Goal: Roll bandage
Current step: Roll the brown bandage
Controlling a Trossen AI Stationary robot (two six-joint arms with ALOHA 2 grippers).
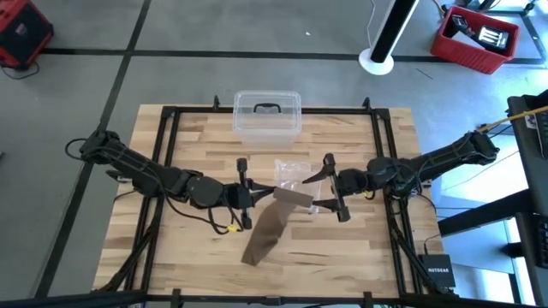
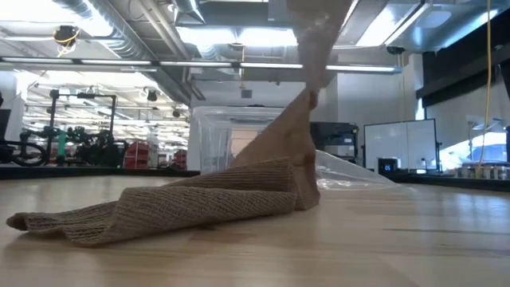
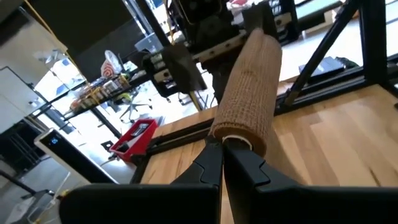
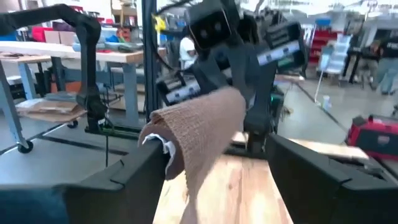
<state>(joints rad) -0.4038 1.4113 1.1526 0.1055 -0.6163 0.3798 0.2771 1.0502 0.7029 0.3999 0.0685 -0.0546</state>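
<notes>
The bandage is a brown knit strip, partly wound into a roll held in the air between my two grippers. Its loose tail drops from the roll and lies in folds on the table. My left gripper comes in from the table's left and is shut on the roll's left end. My right gripper comes in from the right and stands wide open, one finger on each side of the roll's right end. Neither gripper shows in the low view. My left gripper pinches the inner layers at the roll's left end between its two shut fingers. The fingers lie level, from the table's left, in line with the roll. The roll is lifted clear and its tail hangs slack to the table. My right gripper has the roll's right end close beside one finger; I cannot tell whether they touch.
A clear plastic box with a dark handle stands at the table's far edge. A crinkled clear plastic bag lies just beyond the roll. The near half of the wooden table around the tail is bare wood.
</notes>
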